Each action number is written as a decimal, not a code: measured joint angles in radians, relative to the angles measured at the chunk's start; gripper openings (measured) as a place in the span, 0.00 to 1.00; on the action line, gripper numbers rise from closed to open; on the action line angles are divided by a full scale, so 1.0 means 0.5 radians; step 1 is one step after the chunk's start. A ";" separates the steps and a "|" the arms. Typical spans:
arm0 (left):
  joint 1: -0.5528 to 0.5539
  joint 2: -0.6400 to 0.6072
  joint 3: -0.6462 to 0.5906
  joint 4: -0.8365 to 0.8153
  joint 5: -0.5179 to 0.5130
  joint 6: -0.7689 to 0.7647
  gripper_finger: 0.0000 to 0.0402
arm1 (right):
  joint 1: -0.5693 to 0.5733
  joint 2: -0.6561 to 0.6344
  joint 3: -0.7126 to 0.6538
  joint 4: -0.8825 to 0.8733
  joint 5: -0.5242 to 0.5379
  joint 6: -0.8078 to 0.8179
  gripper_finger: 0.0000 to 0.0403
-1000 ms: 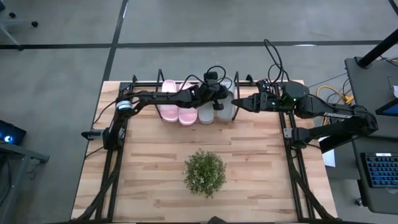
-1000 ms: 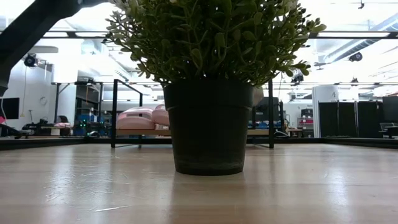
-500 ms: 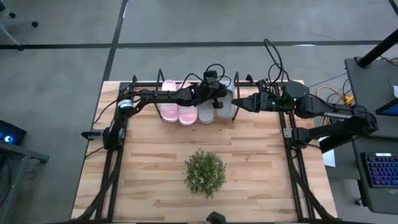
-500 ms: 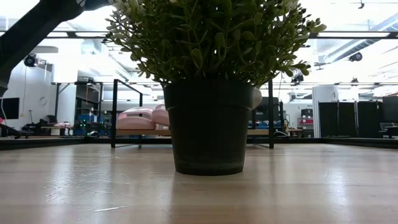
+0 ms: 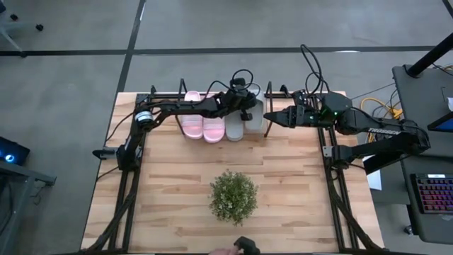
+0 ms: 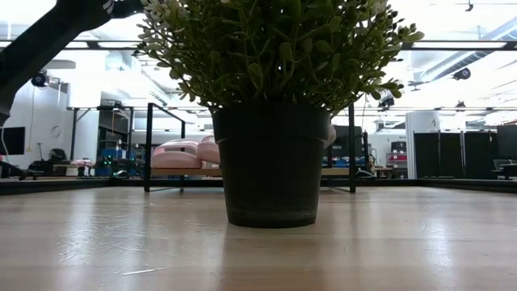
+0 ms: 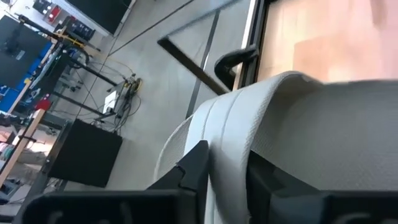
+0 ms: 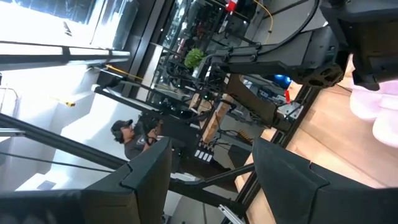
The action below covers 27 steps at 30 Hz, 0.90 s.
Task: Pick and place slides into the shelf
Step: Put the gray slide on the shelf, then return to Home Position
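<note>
Pale pink foam fills the left half of the shelf: two pink slides lie side by side on its wooden board, and next to them sit two grey slides, so all four appear to be racked at the far edge of the table. The left gripper hangs directly over the grey pair; in its wrist view a finger lies against a grey slide's ribbed strap, yet whether the jaws grip it or have just let go I cannot tell. Further right, the right gripper hovers just beside the outermost grey slide with its fingers partly open and nothing between them. The potted plant stands alone nearer the front, with no slide lying loose on the tabletop. By this reading the placing is essentially finished, and what remains is for the left arm to release cleanly and both arms to pull back.
</note>
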 joint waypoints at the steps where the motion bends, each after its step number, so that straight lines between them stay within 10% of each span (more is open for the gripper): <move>1: -0.001 0.009 0.000 0.015 0.016 -0.005 0.13 | 0.000 0.000 0.000 0.002 0.000 -0.001 0.53; 27: -0.011 0.003 0.011 -0.331 0.264 -0.295 0.61 | 0.000 -0.001 -0.001 0.016 0.000 -0.019 0.53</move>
